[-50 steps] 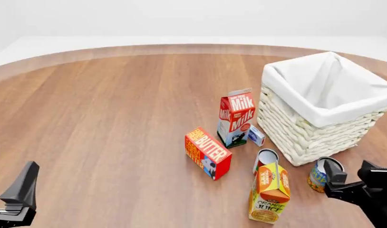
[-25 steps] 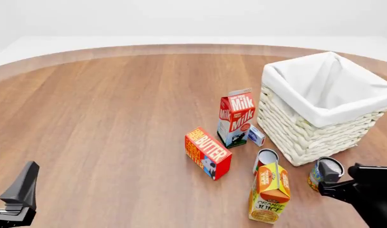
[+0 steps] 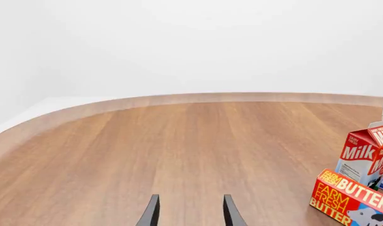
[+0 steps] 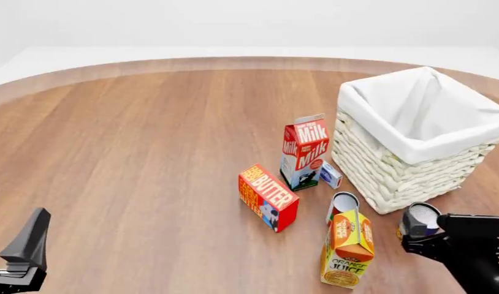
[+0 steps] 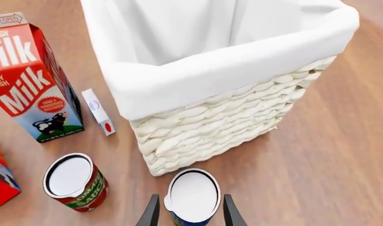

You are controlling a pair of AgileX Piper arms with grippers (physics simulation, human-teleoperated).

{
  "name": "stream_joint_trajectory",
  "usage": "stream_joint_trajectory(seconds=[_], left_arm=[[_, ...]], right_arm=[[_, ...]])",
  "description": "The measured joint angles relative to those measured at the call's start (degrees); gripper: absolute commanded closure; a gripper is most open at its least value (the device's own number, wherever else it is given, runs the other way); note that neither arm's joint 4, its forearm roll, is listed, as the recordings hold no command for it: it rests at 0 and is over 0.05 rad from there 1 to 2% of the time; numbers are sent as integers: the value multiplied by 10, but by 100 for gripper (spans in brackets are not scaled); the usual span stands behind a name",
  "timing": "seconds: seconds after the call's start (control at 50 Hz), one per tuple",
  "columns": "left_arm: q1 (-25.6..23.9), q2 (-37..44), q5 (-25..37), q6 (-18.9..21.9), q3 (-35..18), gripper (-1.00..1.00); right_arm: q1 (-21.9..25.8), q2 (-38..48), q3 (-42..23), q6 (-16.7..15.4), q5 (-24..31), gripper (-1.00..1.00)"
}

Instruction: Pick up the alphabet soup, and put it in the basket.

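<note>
Alphabet soup stands in front of basket, right of red-labelled can.

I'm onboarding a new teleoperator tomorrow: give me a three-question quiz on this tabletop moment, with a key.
1. True or false: the alphabet soup already lies inside the basket.
2. Multiple choice: the right gripper has its fingers: A) either side of the alphabet soup, B) around the milk carton, C) over the butter box.
3. Fill in: the carton standing nearest the red-labelled can in the front view is the orange ____ carton.

Key: 1 false; 2 A; 3 juice.
</note>
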Motion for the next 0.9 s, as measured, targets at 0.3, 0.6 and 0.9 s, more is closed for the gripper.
stream_joint_trajectory(seconds=[0.3, 0.6, 0.9], left_arm=[[0, 0, 0, 0, 0, -100], [0, 0, 0, 0, 0, -100], [0, 0, 0, 0, 0, -100]], right_arm=[[-1, 116, 0, 2, -98, -100], [1, 203, 0, 6, -162, -100], [2, 238, 0, 6, -181, 100]])
